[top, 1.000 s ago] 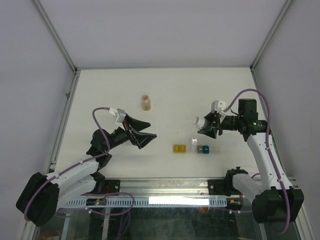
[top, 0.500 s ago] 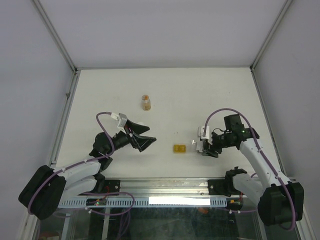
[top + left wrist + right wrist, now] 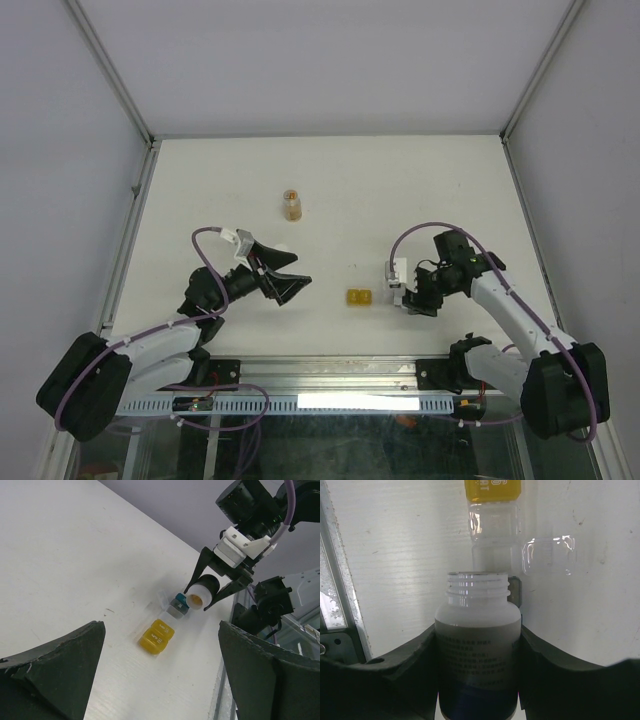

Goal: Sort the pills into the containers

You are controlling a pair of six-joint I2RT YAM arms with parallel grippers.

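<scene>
Containers [image 3: 360, 297] lie in a short strip on the tabletop [image 3: 200, 180], just ahead of the white bottle [image 3: 477, 645], w/ clear lids flipped open to take pills. R fingers [image 3: 418, 298] clamp the white bottle by its body, cap off and mouth tipped low beside the teal box [image 3: 178, 603], apparently lined up for a pour. L fingers [image 3: 285, 275] hang wide open and empty, well apart from the white bottle, prob. keeping out of the way. Amber bottle [image 3: 291, 205] stands far from it too. No loose pills show. White bottle's contents can't be made out beyond a yellowish tint at the mouth, its label is unreadable, and from above R arm hides all but the yellow box [image 3: 358, 297].
</scene>
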